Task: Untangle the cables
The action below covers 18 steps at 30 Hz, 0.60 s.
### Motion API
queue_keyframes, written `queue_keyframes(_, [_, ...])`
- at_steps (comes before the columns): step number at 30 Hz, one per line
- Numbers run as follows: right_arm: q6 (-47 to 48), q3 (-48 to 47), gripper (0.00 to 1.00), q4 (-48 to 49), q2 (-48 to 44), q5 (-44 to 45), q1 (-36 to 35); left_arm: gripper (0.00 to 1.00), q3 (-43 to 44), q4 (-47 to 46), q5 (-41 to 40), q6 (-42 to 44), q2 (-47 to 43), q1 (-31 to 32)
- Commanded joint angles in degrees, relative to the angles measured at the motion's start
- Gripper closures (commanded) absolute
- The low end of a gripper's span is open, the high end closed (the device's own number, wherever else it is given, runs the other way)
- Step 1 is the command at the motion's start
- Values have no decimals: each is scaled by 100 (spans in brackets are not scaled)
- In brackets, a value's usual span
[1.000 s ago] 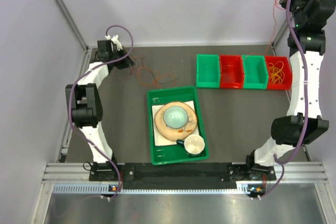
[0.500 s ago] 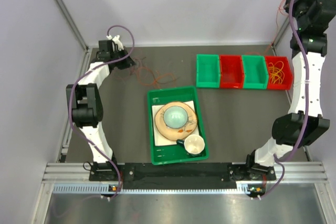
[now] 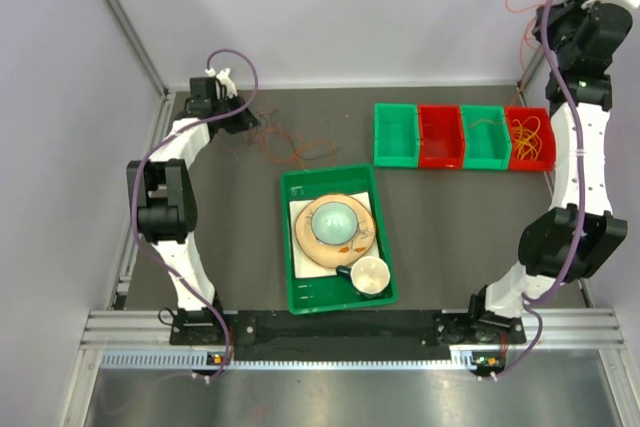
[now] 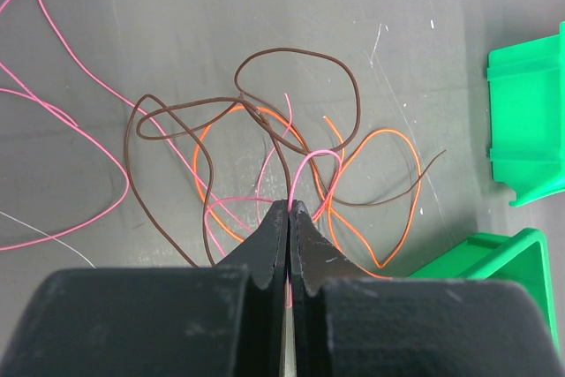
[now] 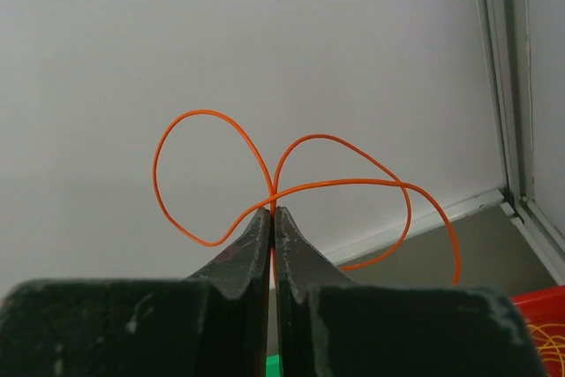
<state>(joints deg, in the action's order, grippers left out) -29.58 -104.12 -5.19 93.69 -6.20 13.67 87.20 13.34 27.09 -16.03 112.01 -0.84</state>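
Left gripper [image 4: 289, 207] pinched tight on pink cable [image 4: 320, 153], among the other cables [image 4: 296, 50] on the table [image 4: 177, 6] | right gripper [image 5: 272, 211] pinched tight on orange cable [image 5: 207, 113], up high by the white wall [image 5: 291, 24]

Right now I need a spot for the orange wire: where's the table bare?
Bare dark tabletop between the green plastic tray, the green and red bins and the right arm. Crowded: thin tangled wires at the left gripper.
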Motion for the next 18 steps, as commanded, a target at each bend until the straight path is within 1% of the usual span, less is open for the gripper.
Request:
queue_keyframes(1, [41, 233, 100, 378, -97, -180, 74, 100, 104, -86, -29, 100, -83, 49])
queue_keyframes(5, [-39, 585, 100, 475, 105, -329, 74, 100, 104, -78, -29, 100, -56, 67])
queue_keyframes(18, [66, 1859, 100, 871, 589, -251, 74, 100, 78, -42, -90, 153, -38, 58])
